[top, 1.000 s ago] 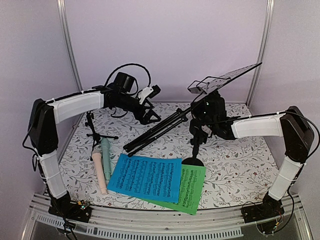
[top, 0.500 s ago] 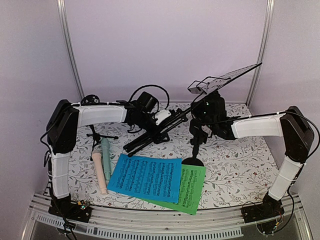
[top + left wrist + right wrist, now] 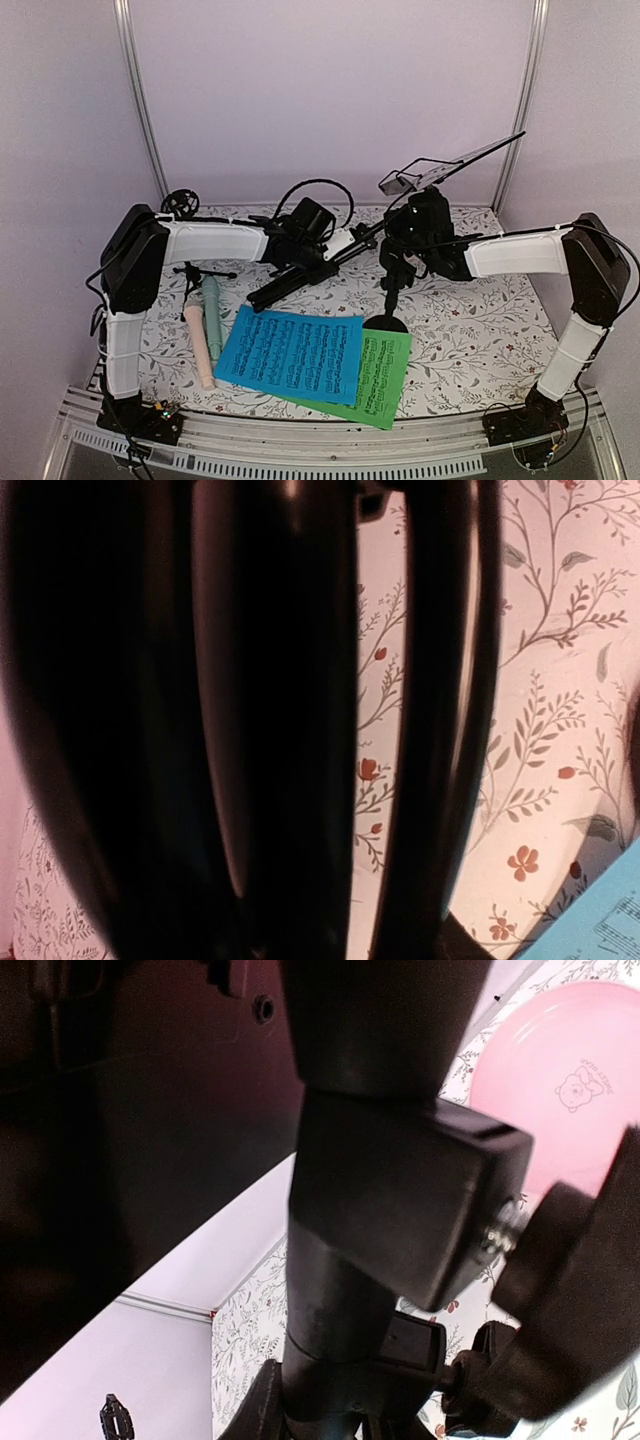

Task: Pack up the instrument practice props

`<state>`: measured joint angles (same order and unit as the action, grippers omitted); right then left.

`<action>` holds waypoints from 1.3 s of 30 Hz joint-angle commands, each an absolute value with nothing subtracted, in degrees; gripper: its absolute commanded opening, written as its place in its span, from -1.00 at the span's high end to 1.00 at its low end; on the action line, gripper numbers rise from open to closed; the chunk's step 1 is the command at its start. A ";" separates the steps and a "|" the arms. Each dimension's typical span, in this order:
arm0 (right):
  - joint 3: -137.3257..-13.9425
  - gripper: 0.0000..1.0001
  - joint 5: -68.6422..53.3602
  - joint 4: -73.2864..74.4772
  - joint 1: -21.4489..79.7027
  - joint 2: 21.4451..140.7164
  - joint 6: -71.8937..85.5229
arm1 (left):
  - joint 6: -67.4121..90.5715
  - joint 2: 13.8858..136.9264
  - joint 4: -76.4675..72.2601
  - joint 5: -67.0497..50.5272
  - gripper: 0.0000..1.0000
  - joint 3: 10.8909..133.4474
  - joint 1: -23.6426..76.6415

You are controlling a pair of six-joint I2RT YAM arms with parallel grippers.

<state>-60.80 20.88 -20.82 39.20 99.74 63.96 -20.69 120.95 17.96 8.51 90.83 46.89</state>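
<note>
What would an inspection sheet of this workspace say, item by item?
surface: floral cloth lying flat.
job's things: music rack tilted aloft, tripod legs folded; blue sheet overlapping green sheet; mint microphone beside pink microphone; tripod mic support, round-base mic support upright.
clutter: pink plate, right wrist view only.
grippers: right gripper shut on music rack stem; left gripper at the legs, grip unclear.
cables: black loop above left wrist.
surroundings: lilac walls, metal posts.

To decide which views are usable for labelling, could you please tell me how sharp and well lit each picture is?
Top external: sharp and evenly lit. Left wrist: the music rack looms dark and blurred, while the floral tablecloth behind is crisp. Right wrist: the rack too, dark and soft; the pink plate behind is bright, its print legible.
</note>
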 commanded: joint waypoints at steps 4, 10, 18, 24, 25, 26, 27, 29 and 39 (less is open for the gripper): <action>-59.56 0.79 19.67 -22.16 40.25 93.97 59.92 | -27.27 117.61 11.42 11.55 0.72 87.90 47.30; -56.67 0.20 20.08 -21.18 39.75 91.92 61.30 | -33.25 118.34 10.19 10.26 0.78 87.83 47.32; -51.65 -0.22 19.60 -19.10 39.55 86.73 61.82 | -37.10 120.98 8.72 8.90 0.80 88.61 47.86; -45.15 -0.30 18.87 -17.59 39.60 78.10 59.20 | -38.59 124.01 8.15 10.61 0.81 88.70 48.01; -43.52 -0.32 18.69 -17.70 39.51 76.34 58.84 | -38.89 124.29 7.78 10.70 0.81 88.46 48.00; -42.41 -0.33 18.24 -17.93 39.55 74.64 58.65 | -39.19 124.67 7.66 10.83 0.80 88.42 48.02; -41.19 -0.33 17.72 -18.64 39.55 72.73 58.42 | -39.51 125.06 7.58 10.97 0.80 88.48 48.07; -38.78 -0.35 15.72 -19.83 39.55 68.95 57.88 | -39.87 125.95 7.65 11.43 0.80 88.95 47.99; -34.09 -0.48 17.49 -7.78 39.61 46.30 57.49 | -40.60 127.04 6.18 12.42 0.76 87.94 48.18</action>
